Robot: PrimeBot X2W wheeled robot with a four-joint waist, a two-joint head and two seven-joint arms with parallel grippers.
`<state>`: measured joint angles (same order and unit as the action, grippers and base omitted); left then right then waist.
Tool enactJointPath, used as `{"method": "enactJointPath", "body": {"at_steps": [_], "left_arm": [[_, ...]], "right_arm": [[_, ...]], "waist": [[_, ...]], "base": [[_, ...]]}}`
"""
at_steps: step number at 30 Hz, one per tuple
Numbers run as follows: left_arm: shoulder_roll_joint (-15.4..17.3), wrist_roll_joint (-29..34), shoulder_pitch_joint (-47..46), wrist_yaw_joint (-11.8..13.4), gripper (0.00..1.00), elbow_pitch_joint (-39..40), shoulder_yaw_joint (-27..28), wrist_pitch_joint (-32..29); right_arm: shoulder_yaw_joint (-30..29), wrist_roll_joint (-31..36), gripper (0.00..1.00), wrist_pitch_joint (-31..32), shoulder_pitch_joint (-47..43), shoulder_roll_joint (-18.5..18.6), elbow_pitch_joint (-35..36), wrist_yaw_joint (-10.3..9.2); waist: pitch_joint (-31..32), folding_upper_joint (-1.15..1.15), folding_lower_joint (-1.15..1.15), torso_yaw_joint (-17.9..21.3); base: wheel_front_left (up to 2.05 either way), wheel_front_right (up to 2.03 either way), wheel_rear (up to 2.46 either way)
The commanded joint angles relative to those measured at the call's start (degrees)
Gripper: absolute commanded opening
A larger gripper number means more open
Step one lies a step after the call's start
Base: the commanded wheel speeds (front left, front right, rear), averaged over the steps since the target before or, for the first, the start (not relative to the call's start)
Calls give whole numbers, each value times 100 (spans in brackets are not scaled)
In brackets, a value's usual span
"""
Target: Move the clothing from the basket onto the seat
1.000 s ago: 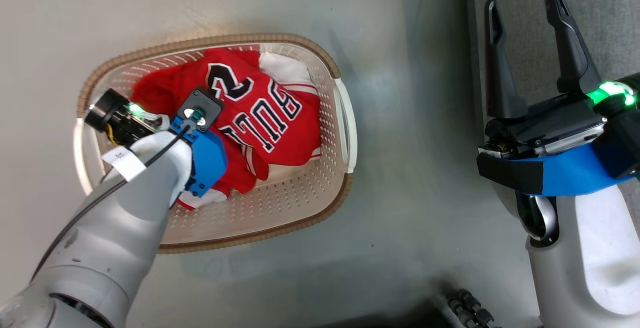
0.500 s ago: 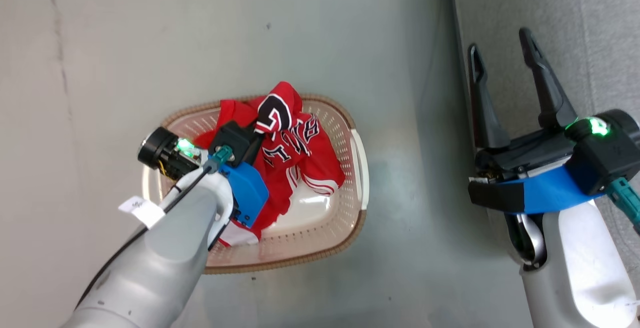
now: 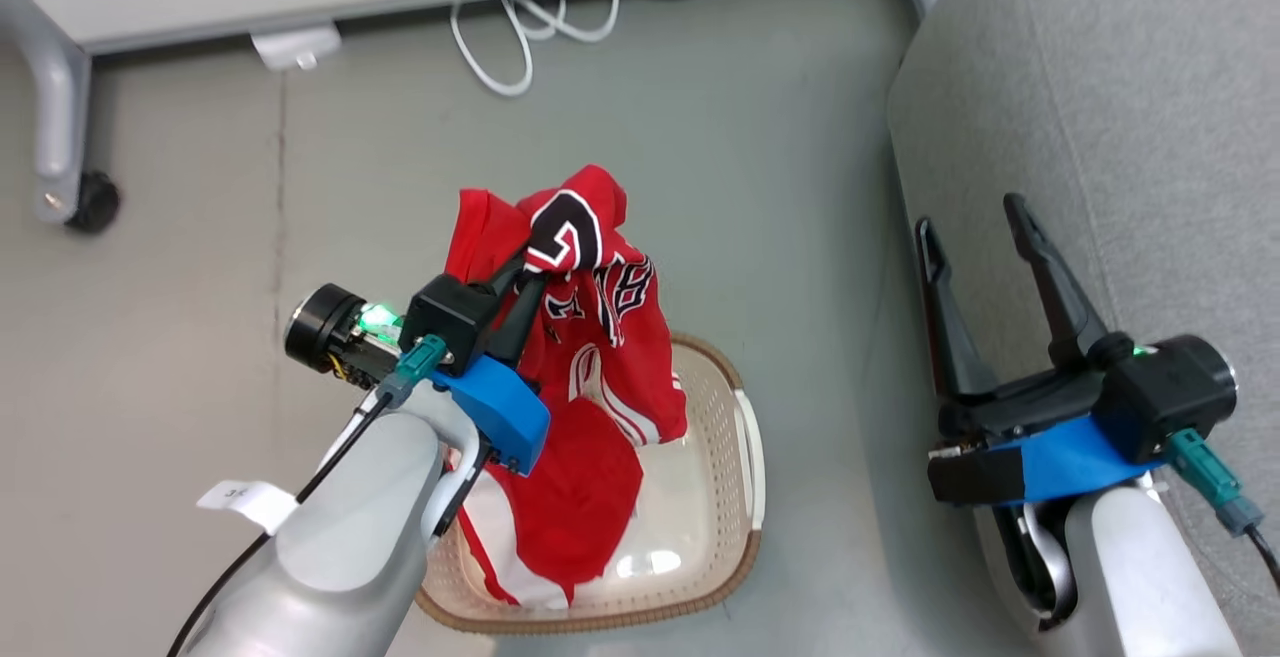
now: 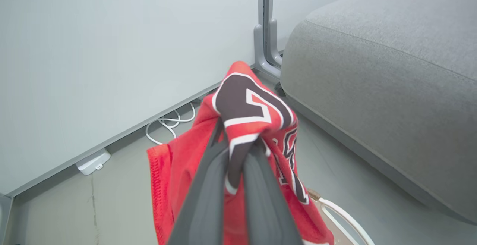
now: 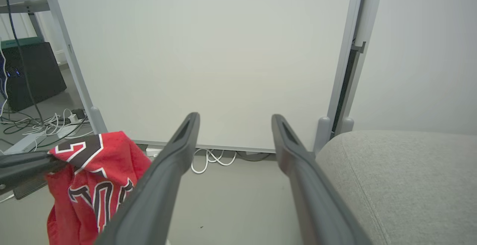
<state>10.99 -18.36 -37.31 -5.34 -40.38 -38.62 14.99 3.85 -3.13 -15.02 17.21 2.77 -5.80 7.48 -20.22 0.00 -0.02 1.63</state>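
Since a moment ago the left gripper [image 3: 530, 272] has gone up, and the jersey [image 3: 600, 337] has come up with it, so most of it now hangs above the basket [image 3: 748, 477] (the head camera has tipped up too, so the floor looks different); that gripper is clenched tight on a fold by the black number; the right gripper [image 3: 967, 212] is spread wide with nothing in it, just beside the seat [image 3: 1100, 137]; I think the good way now is to hold tight, lift until the low end is over the basket's edge, then swing across to the seat and let go there; the head view lets you check that low end, which looks to be down inside the basket; the left wrist view, closer in, lets you see the two fingers [image 4: 208, 200] pinching the fold.
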Motion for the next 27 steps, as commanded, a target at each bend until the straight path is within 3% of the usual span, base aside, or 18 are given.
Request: {"method": "enactJointPath", "body": {"at_steps": [1,11,27], "left_arm": [[25,56,132,11,0,253,158,29],[-17,59,274,-113,0,1078,486,29],[17,-468,169,-215,0,1976,165,-268]], "right_arm": [[23,-51,100,-24,-179,20,-38,3],[46,-117,100,-24,-625,20,-134,3],[46,-196,100,-24,-1206,20,-164,3]], "waist": [[498,0,2,-82],[1236,0,2,-117],[1869,0,2,-151]], "base": [[0,0,0],[0,0,0],[0,0,0]]}}
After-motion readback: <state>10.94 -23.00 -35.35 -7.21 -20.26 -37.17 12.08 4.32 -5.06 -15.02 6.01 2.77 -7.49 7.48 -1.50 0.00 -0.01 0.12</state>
